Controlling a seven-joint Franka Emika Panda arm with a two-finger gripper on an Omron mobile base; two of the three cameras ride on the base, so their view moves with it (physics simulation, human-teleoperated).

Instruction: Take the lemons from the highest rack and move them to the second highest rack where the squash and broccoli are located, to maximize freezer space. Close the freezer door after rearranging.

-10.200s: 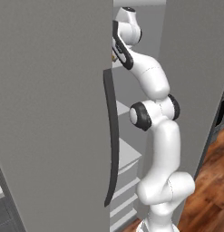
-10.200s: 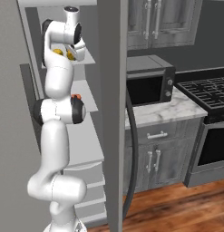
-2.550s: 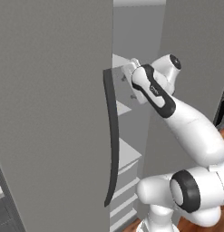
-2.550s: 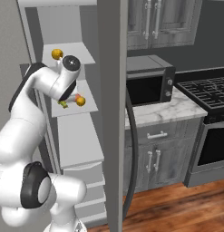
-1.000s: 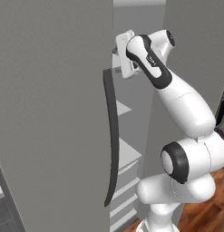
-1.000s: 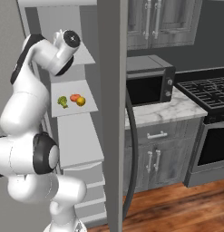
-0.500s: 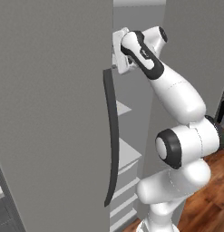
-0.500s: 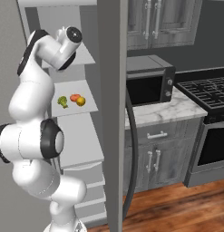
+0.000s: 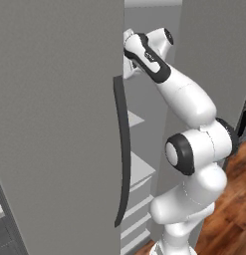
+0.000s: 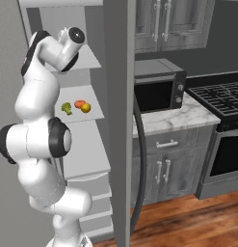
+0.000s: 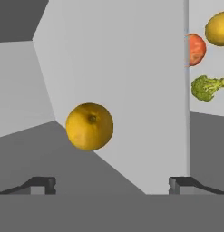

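Observation:
In the hand view one lemon (image 11: 89, 126) lies on the highest rack (image 11: 131, 90), straight ahead of my open gripper (image 11: 112, 183) and a short way beyond its fingertips (image 11: 41, 185). Nothing is between the fingers. Another lemon (image 11: 218, 28) rests on the second highest rack beside the reddish squash (image 11: 196, 49) and the broccoli (image 11: 207, 87). From the right base view that rack (image 10: 84, 120) carries the broccoli (image 10: 66, 107), squash (image 10: 79, 103) and lemon (image 10: 85, 107). My arm (image 10: 43, 62) bends up into the top rack (image 10: 94, 60). The freezer door (image 9: 55, 124) stands open.
The door's dark curved handle (image 9: 122, 149) hangs close to the left of my arm (image 9: 184, 99). To the right of the freezer are a microwave (image 10: 156, 84) on a marble counter (image 10: 178, 116), a stove (image 10: 221, 96) and wall cabinets (image 10: 164, 24).
My hand has risen from the second highest rack, where it let go of a lemon, up to the highest rack. It now points at the lemon there.

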